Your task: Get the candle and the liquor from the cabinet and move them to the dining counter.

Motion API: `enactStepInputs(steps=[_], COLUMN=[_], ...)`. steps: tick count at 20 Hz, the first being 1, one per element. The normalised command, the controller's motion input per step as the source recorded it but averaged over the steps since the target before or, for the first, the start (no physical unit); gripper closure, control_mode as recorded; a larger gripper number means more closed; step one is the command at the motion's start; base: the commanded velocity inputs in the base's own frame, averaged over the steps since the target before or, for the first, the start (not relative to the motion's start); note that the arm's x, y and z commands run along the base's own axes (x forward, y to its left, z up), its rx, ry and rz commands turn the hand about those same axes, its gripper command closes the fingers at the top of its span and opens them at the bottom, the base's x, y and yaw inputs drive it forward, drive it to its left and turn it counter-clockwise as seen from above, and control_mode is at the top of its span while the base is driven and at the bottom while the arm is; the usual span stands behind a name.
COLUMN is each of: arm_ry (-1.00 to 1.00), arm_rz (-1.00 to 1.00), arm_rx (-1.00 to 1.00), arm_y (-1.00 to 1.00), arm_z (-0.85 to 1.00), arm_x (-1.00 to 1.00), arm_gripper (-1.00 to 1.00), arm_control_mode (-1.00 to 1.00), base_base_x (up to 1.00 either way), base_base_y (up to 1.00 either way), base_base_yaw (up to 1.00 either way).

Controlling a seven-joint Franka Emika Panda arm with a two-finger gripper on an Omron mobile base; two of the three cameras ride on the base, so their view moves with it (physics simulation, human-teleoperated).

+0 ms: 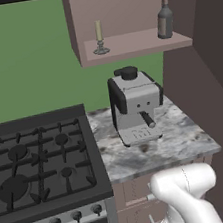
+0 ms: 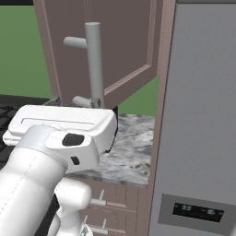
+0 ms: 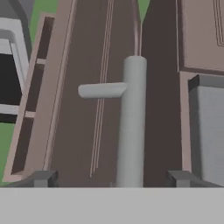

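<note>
The cabinet (image 1: 119,11) door stands open, its silver bar handle (image 3: 131,127) rising between the spread fingertips (image 3: 43,178) of the gripper (image 3: 111,179). Beyond the coffee machine (image 1: 135,105) on the worktop (image 1: 183,140), the candle (image 1: 99,37) and liquor (image 1: 164,17) stand well apart on the cabinet shelf.

Black gas stove (image 1: 38,167) left of marbled worktop (image 1: 183,140), coffee machine (image 1: 135,105) on it, drawers (image 2: 108,203) below

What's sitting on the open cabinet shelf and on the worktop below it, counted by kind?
Pale cream taper candle in grey metal candlestick: 1
Grey-brown glass liquor bottle with red cap: 1
Grey and black coffee machine on the marbled worktop: 1
Total: 3
</note>
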Motion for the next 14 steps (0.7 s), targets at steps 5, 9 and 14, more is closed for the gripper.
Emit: enactStepInputs(steps=[5, 9, 14], arm_ry=[0.00, 0.00, 0.00], arm_rz=[-0.16, -0.21, -0.35], arm_rx=[-0.05, -0.04, -0.08], arm_y=[0.67, 0.70, 0.80], arm_z=[0.00, 0.00, -0.04], arm_x=[-0.13, -0.01, 0.08], arm_gripper=[-1.00, -1.00, -1.00], arm_control_mode=[-1.00, -1.00, -1.00], base_base_x=[0.00, 0.00, 0.00], base_base_y=[0.00, 0.00, 0.00], base_base_yaw=[0.00, 0.00, 0.00])
